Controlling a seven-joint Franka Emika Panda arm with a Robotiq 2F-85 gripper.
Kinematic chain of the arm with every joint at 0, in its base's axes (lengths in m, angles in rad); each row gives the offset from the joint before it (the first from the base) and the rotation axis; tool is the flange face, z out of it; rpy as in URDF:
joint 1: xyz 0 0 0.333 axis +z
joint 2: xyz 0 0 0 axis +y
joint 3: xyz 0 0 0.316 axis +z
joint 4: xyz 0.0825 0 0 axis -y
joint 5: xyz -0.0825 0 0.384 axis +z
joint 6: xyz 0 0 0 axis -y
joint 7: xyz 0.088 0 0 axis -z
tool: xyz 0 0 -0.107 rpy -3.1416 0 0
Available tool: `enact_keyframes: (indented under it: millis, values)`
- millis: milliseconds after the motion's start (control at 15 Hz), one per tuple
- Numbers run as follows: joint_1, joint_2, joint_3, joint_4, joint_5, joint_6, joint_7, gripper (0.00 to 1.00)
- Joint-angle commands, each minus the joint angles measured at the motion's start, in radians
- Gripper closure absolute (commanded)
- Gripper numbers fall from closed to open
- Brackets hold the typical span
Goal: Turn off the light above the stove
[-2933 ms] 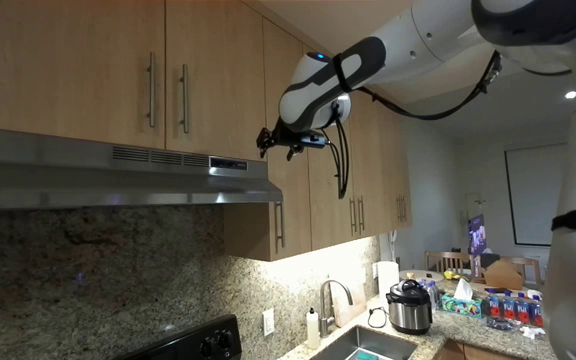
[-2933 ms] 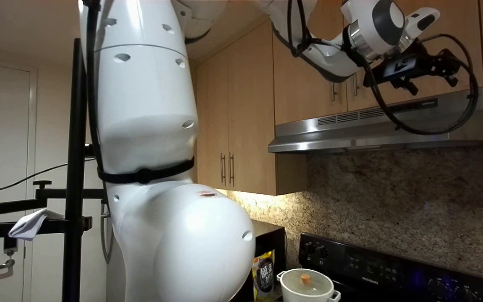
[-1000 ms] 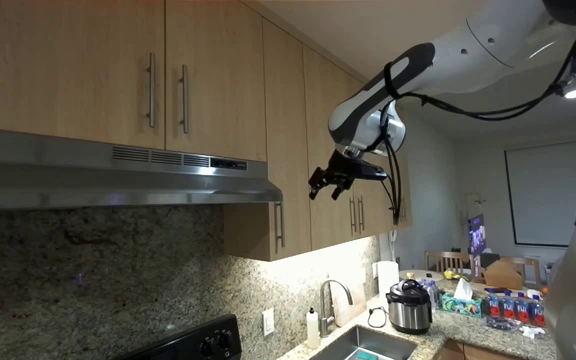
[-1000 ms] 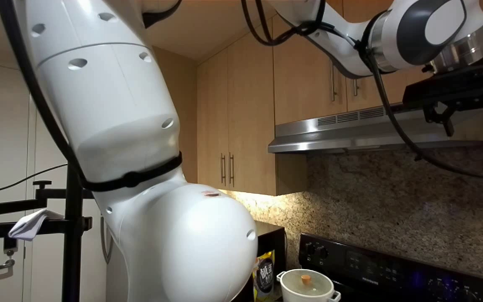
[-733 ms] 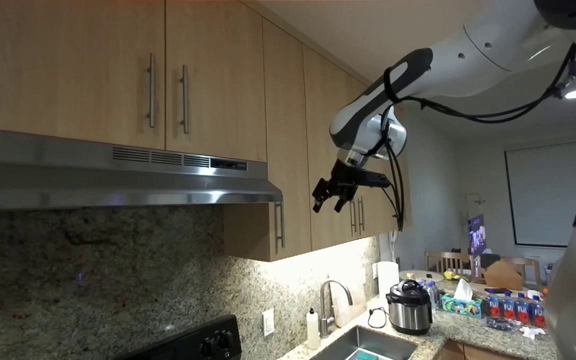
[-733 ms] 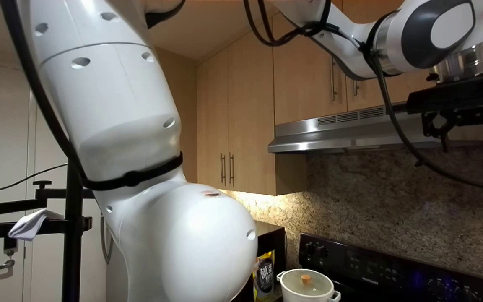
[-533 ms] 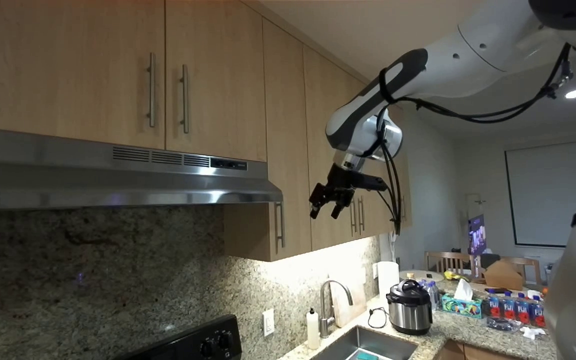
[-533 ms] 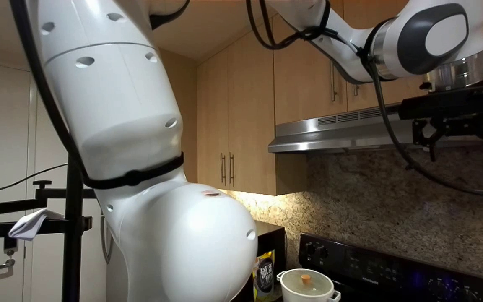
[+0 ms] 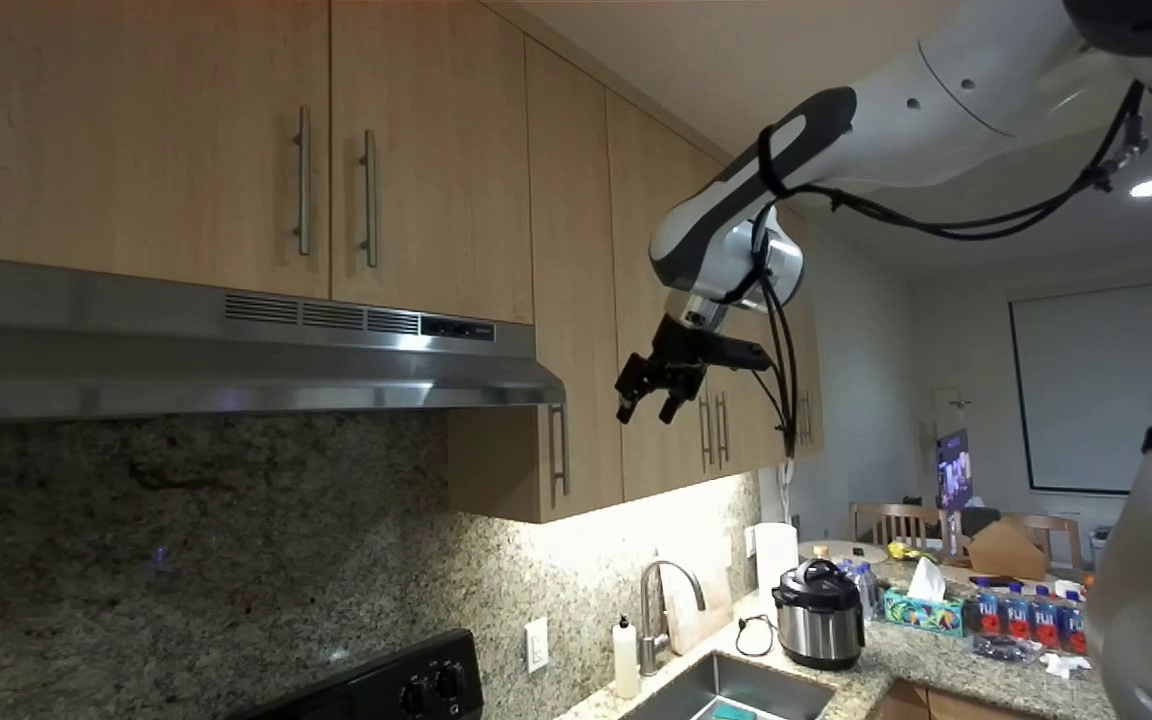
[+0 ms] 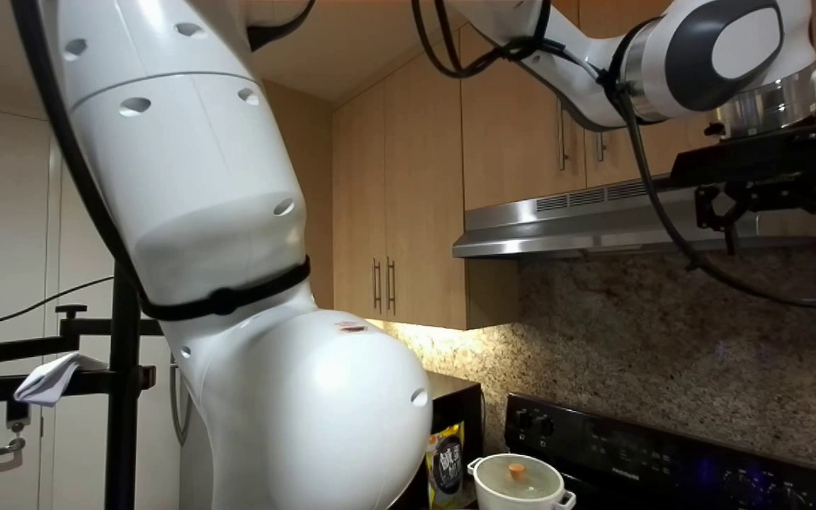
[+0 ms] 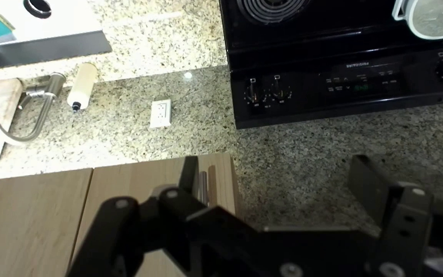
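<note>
The steel range hood [image 9: 236,375] runs under the wall cabinets and also shows in an exterior view [image 10: 557,230]. Its small black control panel [image 9: 457,328] is at the front right of the hood in an exterior view; the switch positions are too small to read. The backsplash under the hood [image 9: 266,520] is dim, and no lit lamp shows there. My gripper [image 9: 647,410] is open and empty, pointing down, out in front of the cabinets and apart from the hood. Its fingers [image 11: 189,175] stand wide apart in the wrist view [image 11: 275,163]. The hood is out of the wrist view.
The black stove [image 10: 663,453] has a white lidded pot [image 10: 518,485]. A lit strip glows under the cabinets over the sink [image 9: 726,690]. Cabinet handles [image 9: 561,450] stick out near the gripper. The arm's black cables [image 10: 656,184] hang in loops.
Over about three seconds my gripper moved away from the hood's panel and lower, and tilted to point downward. In the last half second it rose slightly. The backsplash under the hood stays dim.
</note>
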Motion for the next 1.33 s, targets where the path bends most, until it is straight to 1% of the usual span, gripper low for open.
enact_keyframes:
  millis: [0,200,467,667,733,800,867,1000,1067,1267]
  values:
    - [-0.037,-0.014,0.049,0.002,0.003,0.007,0.036,0.00]
    - [-0.054,-0.008,0.062,-0.029,-0.009,-0.006,0.044,0.00]
    - [-0.072,0.010,0.056,-0.105,-0.026,-0.082,0.011,0.00]
    - [-0.068,0.032,0.034,-0.159,0.005,-0.175,-0.048,0.00]
    - [-0.074,0.033,0.036,-0.178,-0.011,-0.188,-0.064,0.00]
    - [-0.083,0.036,0.040,-0.192,-0.038,-0.173,-0.083,0.00]
    - [-0.083,0.045,0.038,-0.193,-0.040,-0.170,-0.099,0.00]
    - [-0.103,0.021,0.050,-0.203,-0.065,-0.135,-0.079,0.00]
    - [-0.090,0.048,0.050,-0.186,-0.031,-0.158,-0.059,0.00]
    - [-0.098,0.041,0.050,-0.185,-0.044,-0.156,-0.058,0.00]
